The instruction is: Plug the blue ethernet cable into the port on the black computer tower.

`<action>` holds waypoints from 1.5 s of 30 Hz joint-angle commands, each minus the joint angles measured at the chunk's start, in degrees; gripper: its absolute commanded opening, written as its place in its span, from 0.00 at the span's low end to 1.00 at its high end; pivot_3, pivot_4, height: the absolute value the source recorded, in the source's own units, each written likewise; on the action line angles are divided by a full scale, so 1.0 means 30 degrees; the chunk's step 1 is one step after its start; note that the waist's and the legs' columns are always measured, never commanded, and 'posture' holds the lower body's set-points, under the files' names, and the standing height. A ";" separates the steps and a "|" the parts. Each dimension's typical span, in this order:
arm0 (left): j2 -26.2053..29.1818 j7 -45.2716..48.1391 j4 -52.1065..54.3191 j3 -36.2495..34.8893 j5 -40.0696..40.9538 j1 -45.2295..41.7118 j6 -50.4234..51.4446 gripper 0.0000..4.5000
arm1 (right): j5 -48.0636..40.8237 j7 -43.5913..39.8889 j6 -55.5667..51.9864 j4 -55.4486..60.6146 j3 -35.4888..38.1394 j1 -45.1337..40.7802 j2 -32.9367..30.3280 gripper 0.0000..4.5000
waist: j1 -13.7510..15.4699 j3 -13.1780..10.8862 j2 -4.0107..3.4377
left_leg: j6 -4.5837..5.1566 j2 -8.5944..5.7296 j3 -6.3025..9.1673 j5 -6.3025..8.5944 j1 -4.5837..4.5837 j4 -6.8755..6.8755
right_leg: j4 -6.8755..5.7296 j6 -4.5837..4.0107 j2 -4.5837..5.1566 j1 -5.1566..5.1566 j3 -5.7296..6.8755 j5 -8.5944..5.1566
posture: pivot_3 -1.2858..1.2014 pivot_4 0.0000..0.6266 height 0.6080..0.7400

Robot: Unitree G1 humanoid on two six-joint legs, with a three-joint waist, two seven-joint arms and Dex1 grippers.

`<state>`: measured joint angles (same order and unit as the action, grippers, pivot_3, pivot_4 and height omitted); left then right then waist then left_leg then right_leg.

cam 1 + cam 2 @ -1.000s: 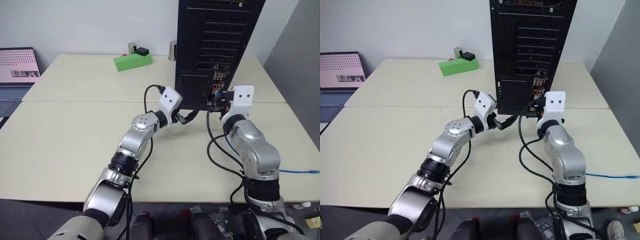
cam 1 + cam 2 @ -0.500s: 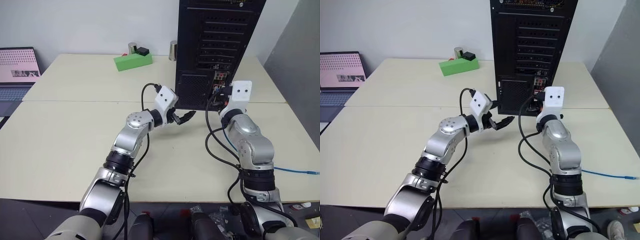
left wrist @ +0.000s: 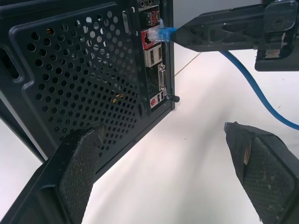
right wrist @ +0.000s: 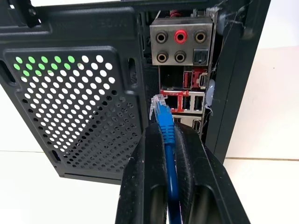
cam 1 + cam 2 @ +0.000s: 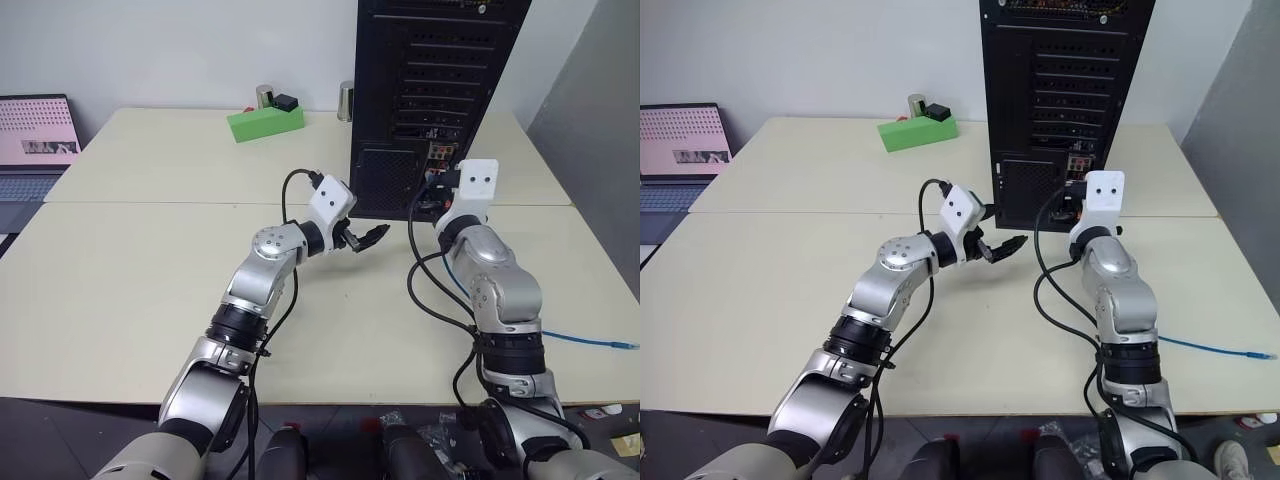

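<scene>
Between the two fingers of my right pincer (image 4: 169,154) runs the blue ethernet cable (image 4: 167,135), clamped tight, its clear plug sticking out past the fingertips. That plug sits just in front of the socket strip of the black computer tower (image 5: 430,100), level with the red-framed ports; I cannot tell whether it touches one. From the left wrist view the plug tip lies right at the strip, the cord trailing back from it and down to the worktop (image 5: 150,270). Behind my right arm the rest of the blue cord lies across the worktop toward its right edge.

My right arm reaches forward with the pincer level, pointing straight at the back of the tower, which stands upright on the worktop. My left pincer (image 5: 365,237) has its fingers wide apart, holding nothing. It is level too, angled forward and to the right, hovering above the worktop just off the tower's lower left corner, near the mesh vent.

Farther back on the worktop sits a green block (image 5: 265,122) and, at the far left, a laptop (image 5: 35,140) with its screen lit.
</scene>
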<state>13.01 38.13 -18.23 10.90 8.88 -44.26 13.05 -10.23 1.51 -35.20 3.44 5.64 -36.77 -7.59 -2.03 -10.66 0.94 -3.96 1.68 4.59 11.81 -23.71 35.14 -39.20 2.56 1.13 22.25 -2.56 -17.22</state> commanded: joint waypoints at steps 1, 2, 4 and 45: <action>-0.0054 -0.0092 0.0898 -0.0360 -0.0083 -0.0204 -0.0244 0.97 | 0.0042 0.0032 0.0765 -0.0013 0.0405 -0.0659 0.0026 0.00 | 0.0000 0.0000 0.0000 | 0.0000 0.0000 -0.0001 0.0000 0.0000 0.0000 | 0.0000 0.0000 0.0000 0.0000 0.0000 0.0000 | 0.52 0.24 1.00; -0.0057 -0.0126 0.0878 -0.0385 -0.0101 -0.0219 -0.0252 0.97 | 0.0025 0.0048 0.0818 -0.0095 0.0433 -0.0674 0.0036 0.00 | 0.0000 0.0000 0.0001 | 0.0000 0.0000 0.0000 0.0000 0.0000 0.0000 | 0.0000 0.0000 0.0000 0.0000 0.0000 0.0000 | 0.52 0.24 1.00; -0.0059 -0.0147 0.0843 -0.0405 -0.0120 -0.0237 -0.0281 0.97 | 0.0016 0.0053 0.0949 -0.0285 0.0457 -0.0720 0.0035 0.00 | 0.0000 0.0000 0.0000 | 0.0000 0.0000 0.0001 0.0000 0.0000 0.0000 | 0.0000 0.0000 0.0000 0.0000 0.0001 0.0000 | 0.52 0.24 1.00; -0.0183 -0.0195 0.0956 -0.0434 -0.0259 -0.0112 -0.0325 0.97 | 0.0343 0.1285 0.1590 -0.1698 0.1293 -0.1162 0.0234 0.00 | 0.0009 0.0000 0.0000 | -0.0001 0.0000 -0.0002 -0.0001 0.0008 0.0009 | -0.0041 0.0000 0.0000 0.0003 -0.0005 0.0000 | 0.52 0.24 1.00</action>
<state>12.65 37.71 -18.21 10.78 7.93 -44.20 13.02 -9.57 3.90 -31.70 -2.68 7.59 -39.02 -6.56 -2.00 -10.66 0.93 -3.96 1.68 4.59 11.80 -23.69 35.17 -39.33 2.56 1.14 22.26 -2.58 -17.22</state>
